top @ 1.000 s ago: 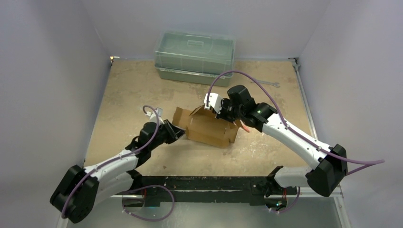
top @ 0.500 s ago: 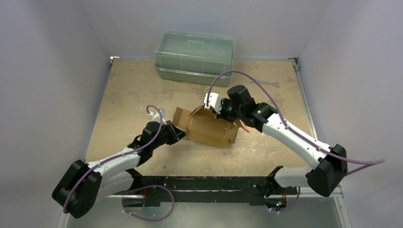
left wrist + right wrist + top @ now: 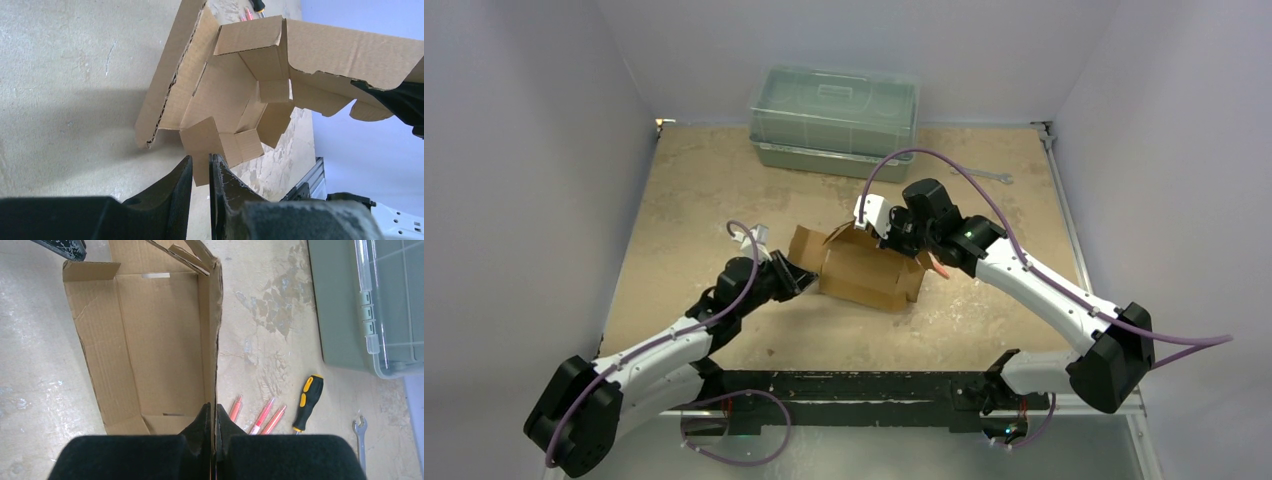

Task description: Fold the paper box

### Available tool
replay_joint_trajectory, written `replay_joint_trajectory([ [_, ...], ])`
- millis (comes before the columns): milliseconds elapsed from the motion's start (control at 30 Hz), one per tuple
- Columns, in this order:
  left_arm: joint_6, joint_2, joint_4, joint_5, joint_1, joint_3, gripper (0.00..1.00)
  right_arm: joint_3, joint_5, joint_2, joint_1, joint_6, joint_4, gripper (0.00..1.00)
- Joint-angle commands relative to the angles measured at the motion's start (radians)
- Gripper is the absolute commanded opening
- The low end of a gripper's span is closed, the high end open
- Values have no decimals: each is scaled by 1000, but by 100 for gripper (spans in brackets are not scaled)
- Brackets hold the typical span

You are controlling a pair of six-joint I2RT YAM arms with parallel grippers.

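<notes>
The paper box (image 3: 864, 270) is a brown cardboard carton, partly erected, lying mid-table with its flaps loose. My right gripper (image 3: 892, 240) is shut on the upper edge of its far long wall (image 3: 216, 340), and the open inside of the box (image 3: 155, 340) lies to the left of that wall. My left gripper (image 3: 796, 272) is at the box's left end. Its jaws (image 3: 200, 160) stand a narrow gap apart, and a small end flap (image 3: 210, 145) shows through the gap just beyond the tips. The box's open inside and loose flaps (image 3: 250, 90) show in the left wrist view.
A large translucent green-grey lidded bin (image 3: 834, 120) stands at the back. Right of the box lie several red pens (image 3: 265, 417), a yellow-and-black screwdriver (image 3: 307, 402) and a wrench (image 3: 359, 432). White walls close in the table on three sides.
The left arm's shoulder and elbow have swung a little to the left while its gripper stays at the box's left end. The right gripper and the box have hardly moved.
</notes>
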Motion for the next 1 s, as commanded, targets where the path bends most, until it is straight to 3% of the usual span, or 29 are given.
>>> replay_joint_trajectory([
  [0, 30, -13, -10, -14, -6, 28, 18, 6, -16, -4, -6, 17, 24, 0],
  [367, 43, 112, 93, 84, -20, 47, 18, 7, -24, 4, -6, 18, 23, 0],
  [967, 107, 297, 1, 54, -64, 121, 18, -10, -45, 12, -6, 25, 27, 0],
])
